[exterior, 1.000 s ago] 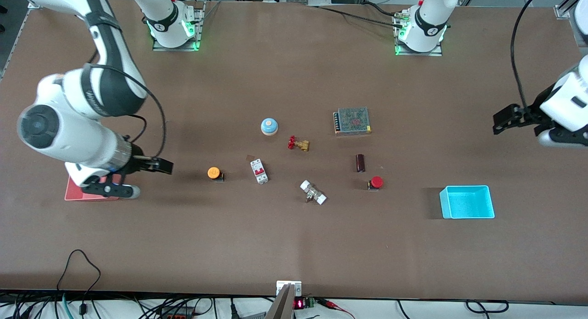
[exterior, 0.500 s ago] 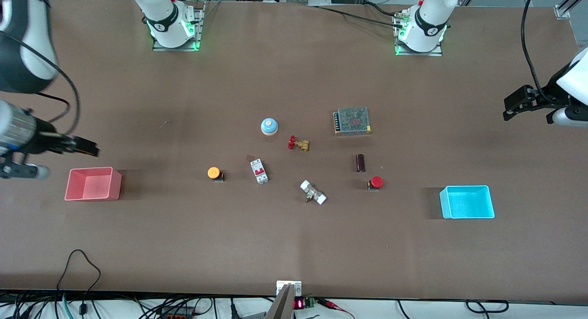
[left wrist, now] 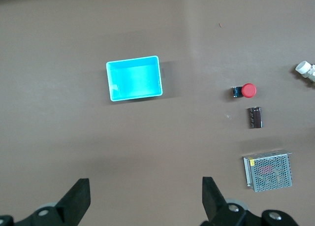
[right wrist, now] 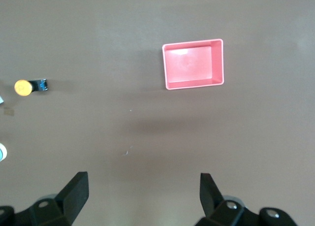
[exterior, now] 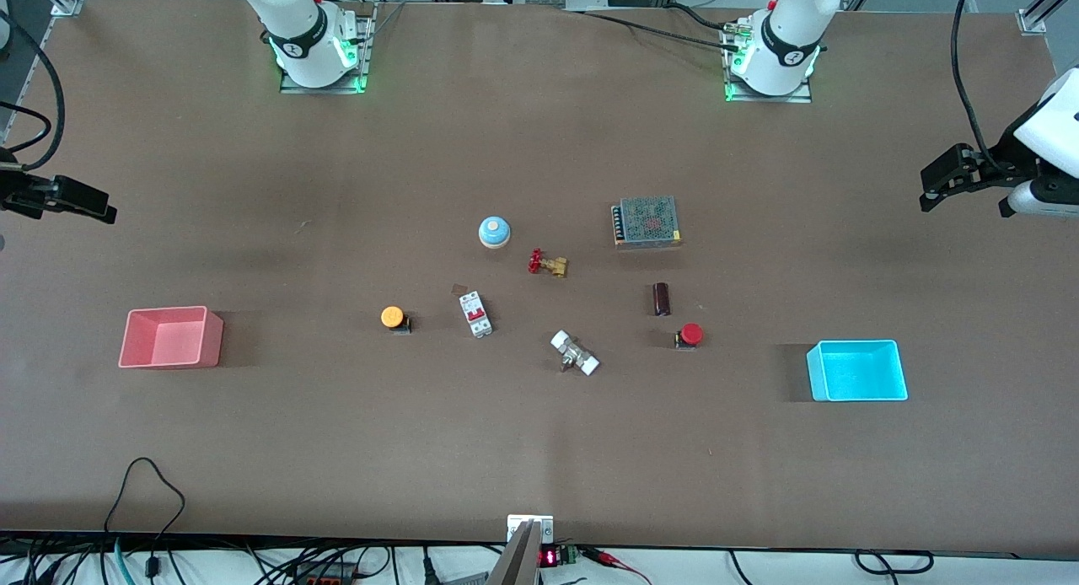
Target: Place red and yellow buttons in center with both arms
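Observation:
The yellow button (exterior: 392, 317) sits on the table toward the right arm's end, and shows in the right wrist view (right wrist: 21, 87). The red button (exterior: 691, 335) sits toward the left arm's end, and shows in the left wrist view (left wrist: 248, 90). My right gripper (exterior: 88, 208) is high over bare table at the right arm's end, open and empty (right wrist: 143, 194). My left gripper (exterior: 936, 183) is high over bare table at the left arm's end, open and empty (left wrist: 146, 196).
A pink bin (exterior: 171, 337) and a cyan bin (exterior: 857, 370) stand near the table's two ends. Around the middle lie a blue-domed bell (exterior: 494, 231), a red-handled brass valve (exterior: 548, 264), a circuit breaker (exterior: 475, 313), a white fitting (exterior: 575, 353), a dark cylinder (exterior: 662, 298) and a meshed power supply (exterior: 646, 222).
My right arm has swung up and away from the pink bin toward the table's end. My left gripper has drawn back a little toward its end. The buttons have not moved.

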`<state>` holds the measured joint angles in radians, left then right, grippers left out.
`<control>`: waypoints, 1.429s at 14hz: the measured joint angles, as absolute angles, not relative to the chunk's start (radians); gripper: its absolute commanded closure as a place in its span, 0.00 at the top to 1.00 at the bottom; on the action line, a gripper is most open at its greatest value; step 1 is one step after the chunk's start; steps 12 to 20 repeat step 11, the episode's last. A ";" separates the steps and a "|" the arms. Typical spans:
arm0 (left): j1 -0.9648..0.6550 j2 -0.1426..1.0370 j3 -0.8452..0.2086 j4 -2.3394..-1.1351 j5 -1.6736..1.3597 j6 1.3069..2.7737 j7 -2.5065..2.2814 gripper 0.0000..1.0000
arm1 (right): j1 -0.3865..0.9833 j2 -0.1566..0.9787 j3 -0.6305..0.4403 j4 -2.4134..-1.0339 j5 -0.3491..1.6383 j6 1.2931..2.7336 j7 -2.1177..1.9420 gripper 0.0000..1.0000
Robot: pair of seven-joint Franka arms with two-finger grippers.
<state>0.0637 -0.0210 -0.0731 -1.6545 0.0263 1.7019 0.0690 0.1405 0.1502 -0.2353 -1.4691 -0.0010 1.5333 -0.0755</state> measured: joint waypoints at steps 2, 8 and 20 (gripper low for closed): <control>0.064 -0.021 -0.073 -1.655 0.026 1.702 0.069 1.00 | 0.157 0.124 -0.235 -1.482 -0.001 1.510 -0.082 1.00; 0.064 -0.021 -0.073 -1.656 0.026 1.702 0.069 1.00 | 0.159 0.063 -0.238 -1.532 -0.001 1.502 -0.052 1.00; 0.064 -0.021 -0.073 -1.656 0.026 1.702 0.069 1.00 | 0.159 0.058 -0.238 -1.539 -0.001 1.502 -0.052 1.00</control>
